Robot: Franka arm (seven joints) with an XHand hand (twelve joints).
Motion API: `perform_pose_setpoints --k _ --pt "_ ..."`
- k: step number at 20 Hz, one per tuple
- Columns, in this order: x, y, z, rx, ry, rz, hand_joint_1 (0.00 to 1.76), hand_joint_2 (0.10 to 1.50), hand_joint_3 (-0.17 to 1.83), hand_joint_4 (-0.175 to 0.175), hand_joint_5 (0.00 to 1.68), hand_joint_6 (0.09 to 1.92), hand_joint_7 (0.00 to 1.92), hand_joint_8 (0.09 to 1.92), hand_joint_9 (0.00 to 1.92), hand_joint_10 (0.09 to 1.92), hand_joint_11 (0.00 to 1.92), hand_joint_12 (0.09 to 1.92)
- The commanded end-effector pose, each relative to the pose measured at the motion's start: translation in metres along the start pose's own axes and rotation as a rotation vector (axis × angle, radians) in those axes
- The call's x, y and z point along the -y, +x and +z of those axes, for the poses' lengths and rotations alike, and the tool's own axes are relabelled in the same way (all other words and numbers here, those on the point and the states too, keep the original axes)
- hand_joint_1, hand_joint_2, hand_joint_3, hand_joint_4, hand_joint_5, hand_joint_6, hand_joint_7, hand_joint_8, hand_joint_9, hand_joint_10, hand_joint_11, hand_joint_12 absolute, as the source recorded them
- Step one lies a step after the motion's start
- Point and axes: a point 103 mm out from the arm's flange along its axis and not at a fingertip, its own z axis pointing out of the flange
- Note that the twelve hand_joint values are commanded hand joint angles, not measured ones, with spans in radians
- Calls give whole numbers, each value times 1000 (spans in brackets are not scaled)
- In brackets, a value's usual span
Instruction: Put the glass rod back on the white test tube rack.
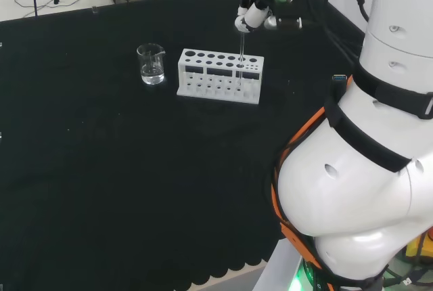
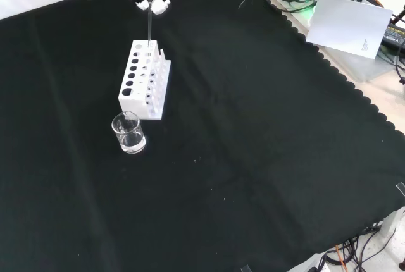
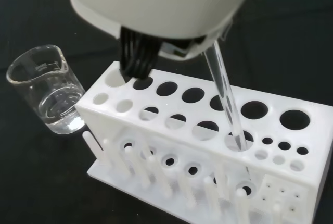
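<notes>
Head view: high behind the arm's base, looking across the table (image 1: 101,189). Front view: from the left side, looking down on the cloth. Wrist view: close above the rack (image 3: 218,146). All three share the rack (image 1: 220,76) (image 2: 145,79) and beaker (image 1: 151,63) (image 2: 128,133) (image 3: 47,88).

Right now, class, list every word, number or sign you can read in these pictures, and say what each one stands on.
No text can be read.
Beaker: faint raised graduation marks on the glass, too blurred to read.
White sheet of paper at the bench edge in the front view: a small line of print, too small to read.
White test tube rack: no lettering shows.
Glass rod: unmarked.
</notes>
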Motion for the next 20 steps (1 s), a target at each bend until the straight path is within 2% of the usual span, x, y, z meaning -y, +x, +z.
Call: perform_pose_setpoints --k 1,14,20 --pt "-1 -3 2 1 17 16 1224 420 1030 -175 1376 678 1642 976 1910 670 1536 1058" --pt "-4 -4 6 -7 37 23 1224 420 1030 -175 1375 679 1640 975 1912 672 1538 1058" --pt "-5 -3 7 -37 45 19 1223 420 1030 -175 1375 680 1635 974 1917 673 1525 1052"
